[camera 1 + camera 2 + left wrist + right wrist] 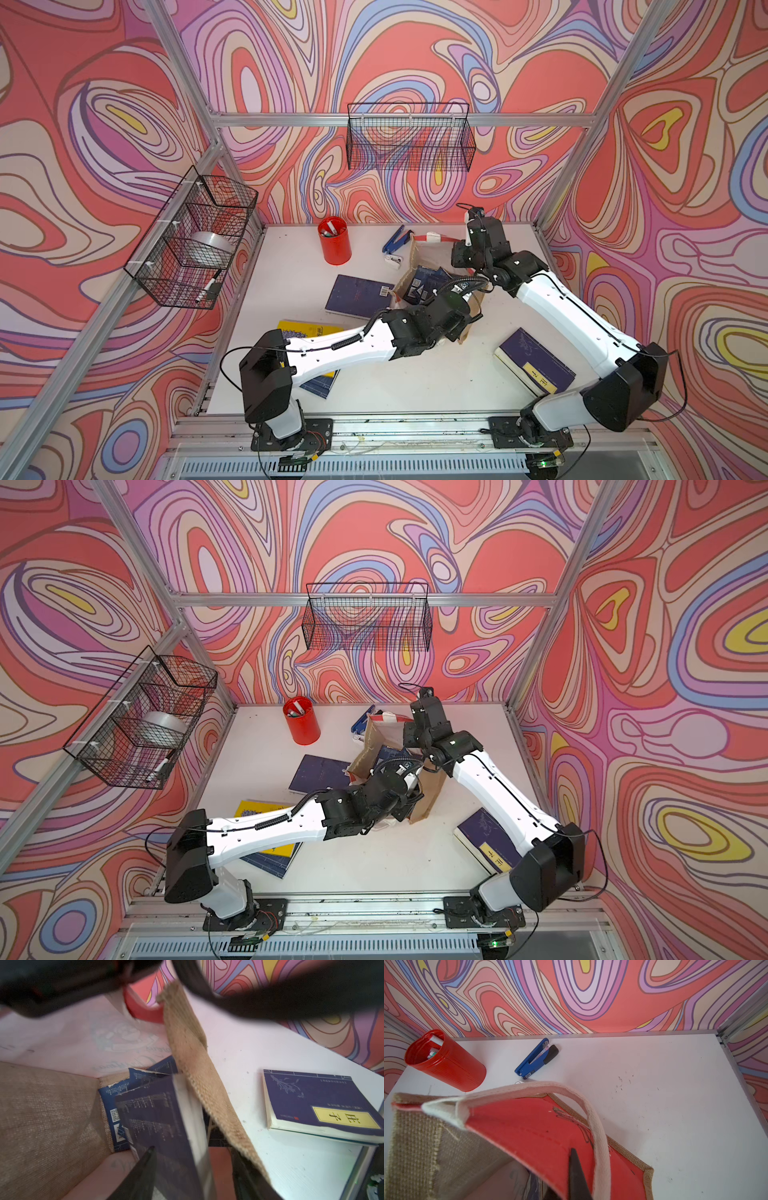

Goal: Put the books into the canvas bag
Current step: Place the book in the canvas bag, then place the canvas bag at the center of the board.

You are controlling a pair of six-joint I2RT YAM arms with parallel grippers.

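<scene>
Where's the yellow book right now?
In both top views, the yellow book lies on the table's front-left, partly under the left arm, atop a navy book.

White table (436, 374): red pen cup (334, 245), blue stapler (395, 245), canvas bag (529, 1130), navy books (357, 296), yellow book (307, 330).

My two head cameras sit side by side, high over the front edge of the table (436, 374), and look down toward the back wall (395, 54). Both top views cover the whole table. My left wrist camera looks closely into the canvas bag (52, 1115). My right wrist camera sits close above the canvas bag's rim and faces the back wall. It shares the red cup (452, 1070) with both top views.
</scene>
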